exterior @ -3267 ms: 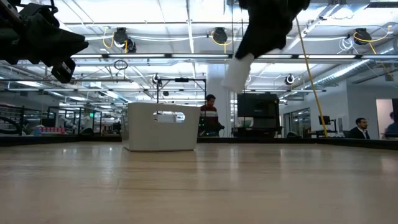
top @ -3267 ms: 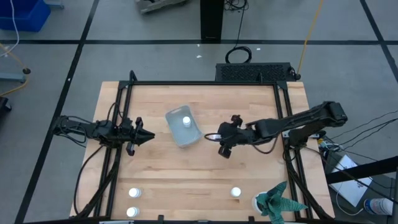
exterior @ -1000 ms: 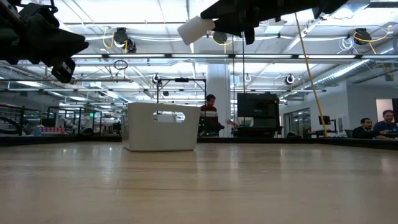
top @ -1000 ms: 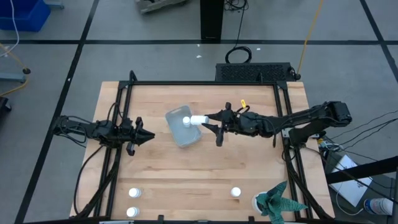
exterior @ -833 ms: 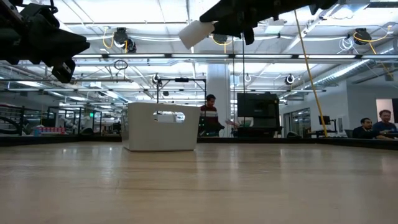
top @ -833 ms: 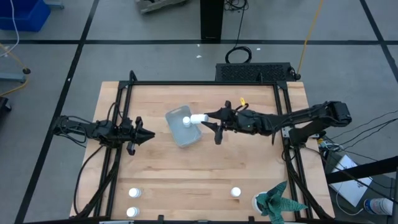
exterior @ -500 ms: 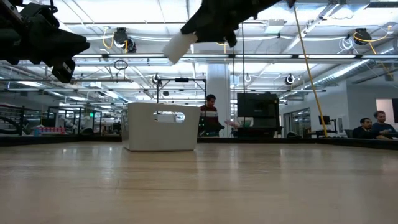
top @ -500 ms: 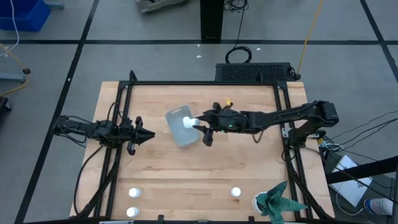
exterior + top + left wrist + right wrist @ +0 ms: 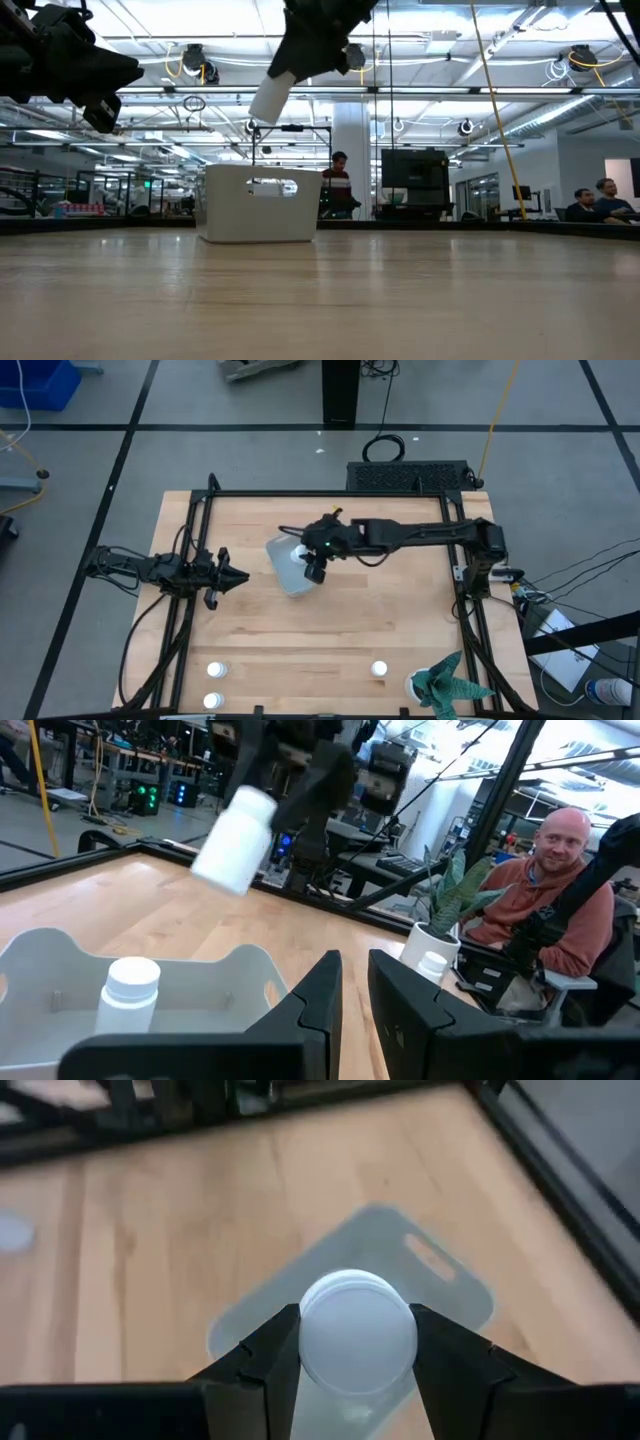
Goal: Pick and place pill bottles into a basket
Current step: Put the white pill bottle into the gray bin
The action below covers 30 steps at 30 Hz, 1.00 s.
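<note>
A pale blue-grey plastic basket (image 9: 293,565), rectangular with rounded corners and low walls, is seen near the middle of the wooden bench (image 9: 400,630); one white round-capped bottle (image 9: 127,993) stands upright inside it. Above the basket, a second bottle (image 9: 270,98) is held tilted, clamped between the fingers of the right tool (image 9: 313,558). The wrist view shows its cap (image 9: 357,1326) over the basket's interior, which the low view hides. Three more bottles (image 9: 215,671) (image 9: 210,701) (image 9: 379,669) stand well apart from the basket, by the bench's edge. The left tool (image 9: 238,579), beside the basket, is nearly shut and empty.
</note>
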Each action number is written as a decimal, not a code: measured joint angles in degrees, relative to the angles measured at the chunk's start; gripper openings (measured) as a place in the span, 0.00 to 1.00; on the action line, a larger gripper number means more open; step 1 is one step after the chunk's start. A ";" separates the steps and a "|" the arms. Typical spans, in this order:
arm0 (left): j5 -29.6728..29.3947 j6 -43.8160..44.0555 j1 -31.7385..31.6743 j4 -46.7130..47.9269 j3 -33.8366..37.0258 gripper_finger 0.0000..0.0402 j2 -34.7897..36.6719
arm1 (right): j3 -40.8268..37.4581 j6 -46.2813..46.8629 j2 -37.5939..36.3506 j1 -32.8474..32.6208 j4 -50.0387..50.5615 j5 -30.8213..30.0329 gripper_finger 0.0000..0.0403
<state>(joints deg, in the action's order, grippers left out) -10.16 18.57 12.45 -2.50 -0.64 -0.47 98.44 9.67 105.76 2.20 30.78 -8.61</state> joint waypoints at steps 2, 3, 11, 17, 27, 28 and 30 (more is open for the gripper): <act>0.01 -0.02 0.02 0.31 -0.02 0.14 -0.02 | 0.97 -0.13 1.61 0.50 2.42 2.65 0.37; 0.01 -0.02 0.00 0.31 -0.02 0.14 -0.02 | 1.25 0.04 2.29 0.77 2.94 4.03 0.37; -0.20 -0.07 0.01 0.46 -0.02 0.14 -0.01 | 1.26 0.05 6.49 2.46 2.58 4.10 0.37; -0.26 -0.02 0.02 0.48 -0.02 0.14 -0.19 | 1.26 0.47 9.36 2.95 2.52 4.27 0.37; -0.41 -0.08 0.02 0.51 -0.02 0.14 -0.57 | 1.29 0.24 13.78 3.39 2.36 4.37 0.37; -0.39 -0.09 0.02 0.52 -0.02 0.14 -0.57 | 1.30 0.20 14.09 3.48 2.48 4.40 0.37; -0.41 -0.08 0.01 0.51 -0.02 0.14 -0.66 | 1.13 0.18 14.37 3.63 3.87 4.45 0.37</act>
<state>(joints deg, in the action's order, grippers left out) -10.57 18.48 12.46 -1.99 -0.67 -1.13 99.57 9.85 120.13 5.82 34.65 -4.15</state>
